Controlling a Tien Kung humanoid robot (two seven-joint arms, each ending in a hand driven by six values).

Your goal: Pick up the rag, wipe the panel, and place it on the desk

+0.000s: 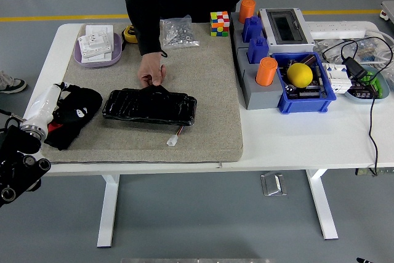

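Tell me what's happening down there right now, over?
Left hand shut on black rag, left of the panel. Right hand not in view. Person's hand holds panel's far edge; wiping path clear.

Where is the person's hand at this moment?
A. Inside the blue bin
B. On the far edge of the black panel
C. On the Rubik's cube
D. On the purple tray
B: the person's hand grips the far edge of the black panel, which lies on the mat.
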